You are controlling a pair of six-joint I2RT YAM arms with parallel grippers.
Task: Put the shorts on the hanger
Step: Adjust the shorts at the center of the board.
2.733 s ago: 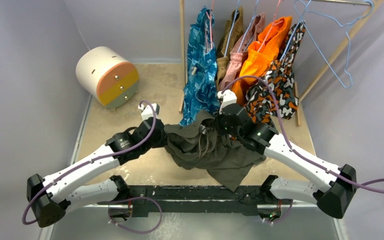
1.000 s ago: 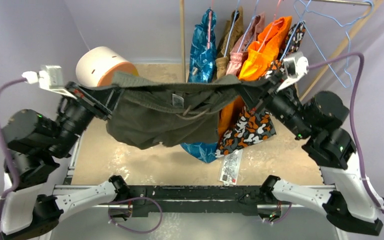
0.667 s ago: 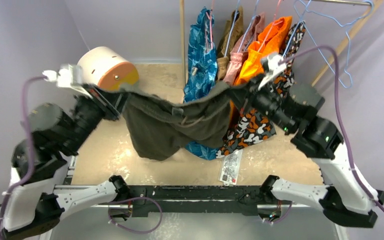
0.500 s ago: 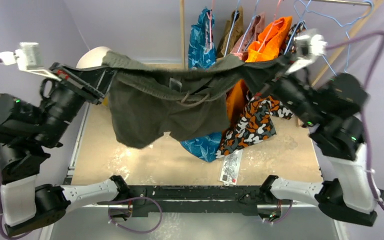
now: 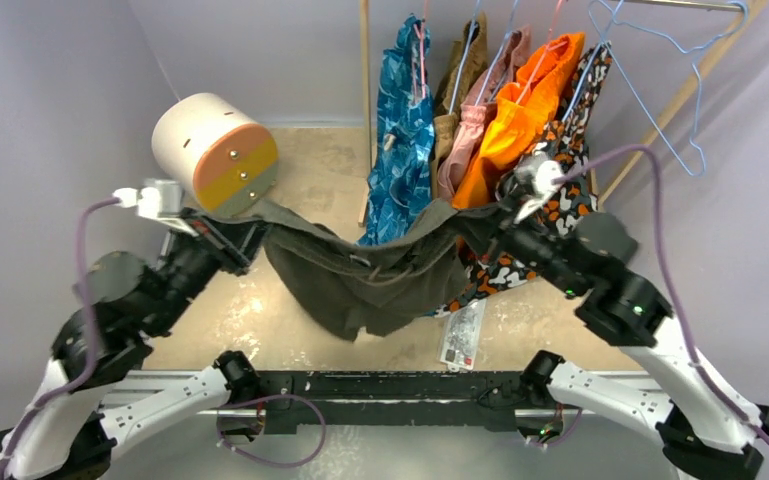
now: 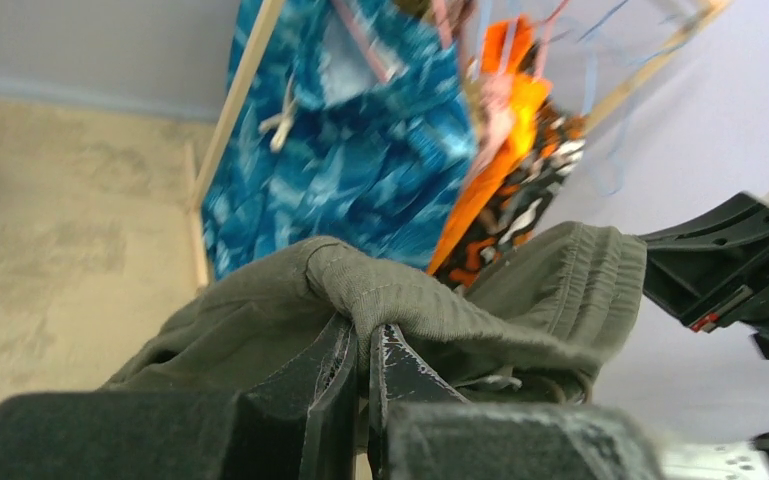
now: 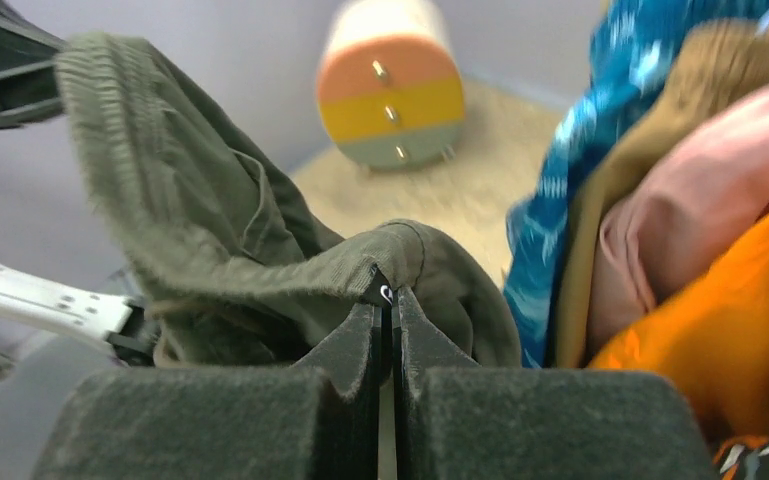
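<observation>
The dark olive-green shorts hang stretched between my two grippers above the table, the waistband sagging in the middle and the legs drooping toward the near side. At the left end my left gripper is shut on the waistband; its wrist view shows the jaws pinching a fold of the shorts. At the right end my right gripper is shut on the waistband; its wrist view shows the fingers clamped on the shorts. The light-blue wire hanger hangs empty at the rail's far right, apart from the shorts.
A wooden rack at the back holds blue patterned shorts, an orange garment and a camouflage garment, just behind my right gripper. A round drum with orange and yellow bands stands back left. A printed card lies on the table.
Both arms lifted the shorts off the table and spread them wide and high. Since half a second ago they have dropped lower and drawn closer, so the shorts sag more.
</observation>
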